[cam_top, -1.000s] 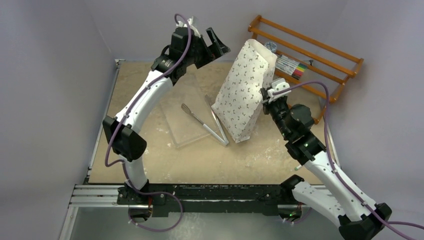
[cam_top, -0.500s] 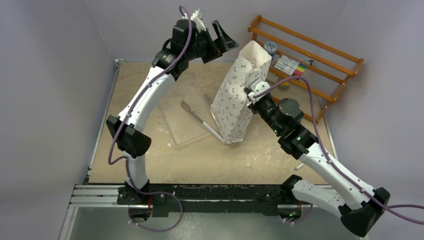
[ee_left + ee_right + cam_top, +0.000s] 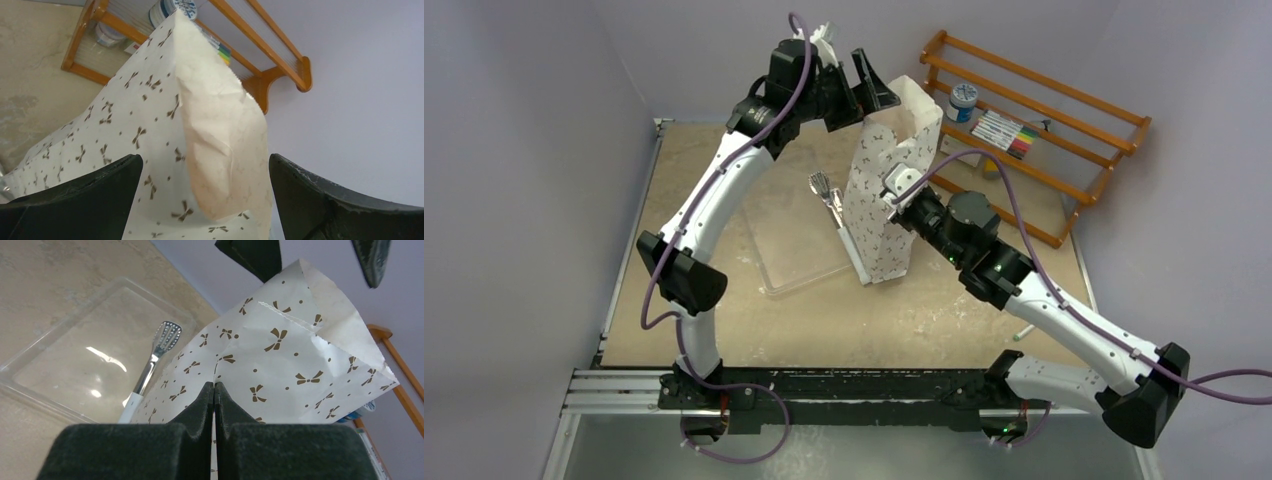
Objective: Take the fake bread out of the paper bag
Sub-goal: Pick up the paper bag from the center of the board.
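The paper bag [image 3: 874,228], white with small brown bow marks, stands nearly upright at the table's middle. It also shows in the left wrist view [image 3: 150,125] and the right wrist view [image 3: 280,355]. My right gripper [image 3: 894,196] is shut on a fold of the bag's side, seen close in its own view [image 3: 214,385]. My left gripper [image 3: 871,88] is open, just above and left of the bag's top edge, which sits between its fingers [image 3: 205,160]. The fake bread is hidden.
Metal tongs [image 3: 829,200] lie against the bag's left side, partly on a clear plastic tray [image 3: 794,265]; both show in the right wrist view, tongs [image 3: 157,350], tray [image 3: 60,365]. A wooden rack [image 3: 1044,110] with markers and a jar stands at the back right.
My right gripper has pulled the bag leftward and stood it more upright. The tongs were turned a little. My left gripper has moved only a little; the bag's top has come closer to it.
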{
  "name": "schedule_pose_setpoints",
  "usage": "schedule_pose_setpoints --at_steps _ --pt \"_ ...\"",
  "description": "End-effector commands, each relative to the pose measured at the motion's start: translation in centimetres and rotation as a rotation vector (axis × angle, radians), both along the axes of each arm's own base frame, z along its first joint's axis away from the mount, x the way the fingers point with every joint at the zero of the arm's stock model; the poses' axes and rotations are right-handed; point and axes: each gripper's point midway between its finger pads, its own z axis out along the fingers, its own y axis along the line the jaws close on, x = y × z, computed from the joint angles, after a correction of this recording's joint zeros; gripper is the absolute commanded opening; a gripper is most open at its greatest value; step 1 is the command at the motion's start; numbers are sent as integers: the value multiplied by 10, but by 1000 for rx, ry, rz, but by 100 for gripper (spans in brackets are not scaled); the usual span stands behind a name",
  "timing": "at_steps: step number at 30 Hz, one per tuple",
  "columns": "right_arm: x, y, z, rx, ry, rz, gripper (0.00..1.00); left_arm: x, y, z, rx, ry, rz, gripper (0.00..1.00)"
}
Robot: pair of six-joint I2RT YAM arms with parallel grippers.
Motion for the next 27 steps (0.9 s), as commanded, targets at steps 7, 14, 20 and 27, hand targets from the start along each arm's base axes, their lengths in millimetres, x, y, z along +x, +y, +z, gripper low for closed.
schedule_pose_setpoints --at_steps 7,14,20,27 --pt "0 5 52 68 -111 6 0 -23 43 -16 241 -48 42 99" --pt "-9 17 47 49 -101 34 0 -15 56 -17 309 -70 101 99" --pt "-22 20 38 25 -87 43 0 -12 65 -13 331 -85 142 98" --pt "-33 15 34 8 -75 40 0 -9 73 -7 342 -102 187 98"
